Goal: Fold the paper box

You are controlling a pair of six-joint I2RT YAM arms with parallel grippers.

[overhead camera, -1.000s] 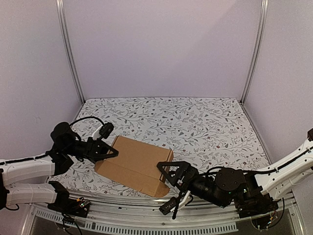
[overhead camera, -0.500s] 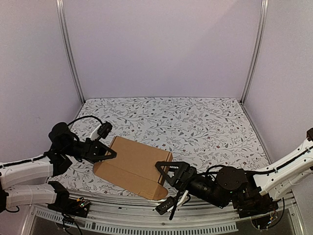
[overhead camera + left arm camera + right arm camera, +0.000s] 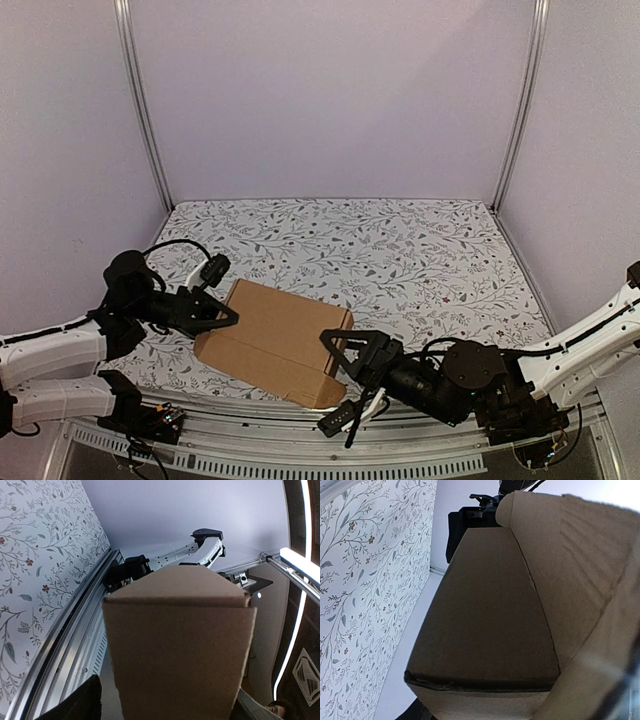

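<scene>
The paper box [image 3: 275,340] is a plain brown carton held up over the front of the table between both arms. My left gripper [image 3: 225,315] is at its left end, jaws open, one finger over the box and one under. In the left wrist view the box [image 3: 175,645] fills the space between my fingers [image 3: 75,705], with a thin gap on the table side. My right gripper [image 3: 345,355] is at the box's right end, closed on it. In the right wrist view the box [image 3: 490,625] fills the frame and only slivers of my fingers [image 3: 420,712] show.
The table [image 3: 420,250] has a floral-patterned cover. A metal rail [image 3: 250,445] runs along the near edge just in front of the box. White walls and upright metal posts [image 3: 140,110] enclose the back and sides.
The right gripper has closed on the box's right end. The left gripper and the box shifted only slightly.
</scene>
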